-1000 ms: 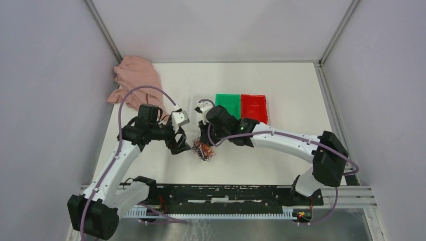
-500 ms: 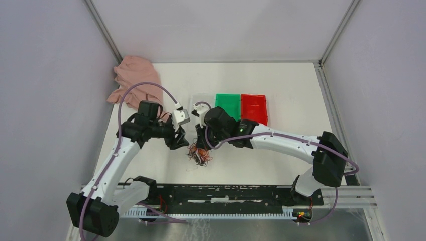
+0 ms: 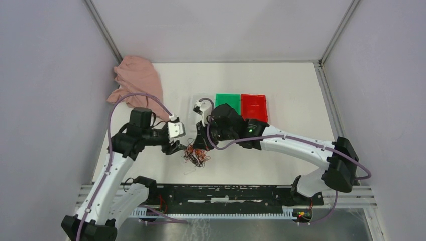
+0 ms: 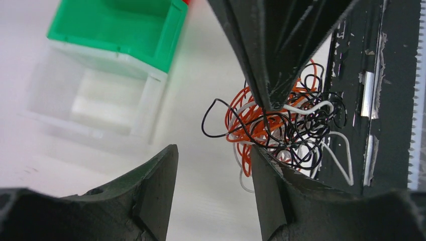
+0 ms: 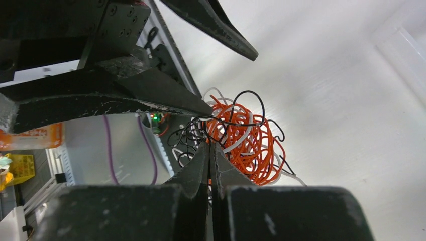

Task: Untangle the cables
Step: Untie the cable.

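Cables (image 4: 281,125) form a curly orange, black and white wad.

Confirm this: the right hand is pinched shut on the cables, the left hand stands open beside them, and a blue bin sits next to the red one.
One slip: the top view shows a green bin, not a blue one, next to the red bin. The rest holds: right hand pinched shut on the cables, left hand open beside them.
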You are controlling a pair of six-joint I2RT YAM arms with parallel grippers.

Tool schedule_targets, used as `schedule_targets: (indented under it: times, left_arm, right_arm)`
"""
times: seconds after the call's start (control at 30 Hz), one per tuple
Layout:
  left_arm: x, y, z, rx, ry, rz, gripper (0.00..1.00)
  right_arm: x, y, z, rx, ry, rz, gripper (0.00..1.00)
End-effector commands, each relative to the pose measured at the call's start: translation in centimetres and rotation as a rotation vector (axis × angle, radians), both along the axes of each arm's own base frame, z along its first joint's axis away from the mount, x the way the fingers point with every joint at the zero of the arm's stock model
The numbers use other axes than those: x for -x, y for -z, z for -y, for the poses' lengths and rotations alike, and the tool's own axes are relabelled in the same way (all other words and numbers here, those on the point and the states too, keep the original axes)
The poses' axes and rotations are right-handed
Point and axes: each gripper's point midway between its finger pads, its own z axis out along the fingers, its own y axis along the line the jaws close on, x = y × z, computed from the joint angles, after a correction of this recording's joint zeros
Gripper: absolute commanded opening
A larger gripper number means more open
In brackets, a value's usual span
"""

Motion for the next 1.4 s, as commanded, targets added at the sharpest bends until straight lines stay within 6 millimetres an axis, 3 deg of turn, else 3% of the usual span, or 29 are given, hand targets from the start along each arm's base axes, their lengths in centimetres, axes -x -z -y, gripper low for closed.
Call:
schedule_targets:
  times: [0.0,0.1,0.27,0.53,0.83,1.07,1.37]
  left_arm:
    - [1.2,-3.4,1.1,0.077,0.132,0.172,0.63]
    - [1.6,-4.0,1.3,0.094,0.156,0.198,0.61]
    - [3.2,-4.1,1.3,0.087,0.288,0.423,0.59]
    - [2.1,-4.7,0.7,-0.004,0.343,0.664,0.54]
    - [4.0,-1.5,0.5,-0.056,0.483,0.732,0.51]
    - [2.9,-4.2,1.6,0.032,0.445,1.027,0.47]
    - [3.7,-4.5,1.6,0.031,0.469,1.145,0.43]
  right_arm:
    - [1.4,-4.3,-0.5,-0.145,-0.064,0.022,0.00]
    - [2.0,-4.7,-0.4,-0.158,-0.088,0.014,0.00]
    - [2.8,-5.3,-0.4,-0.169,-0.129,0.003,0.00]
    - [3.6,-5.4,-0.4,-0.168,-0.176,-0.017,0.00]
    - [3.8,-6.0,-0.7,-0.180,-0.193,-0.024,0.00]
    - [4.1,-6.1,-1.5,-0.179,-0.217,-0.039,0.00]
    - [4.2,-5.8,-1.9,-0.163,-0.229,-0.050,0.00]
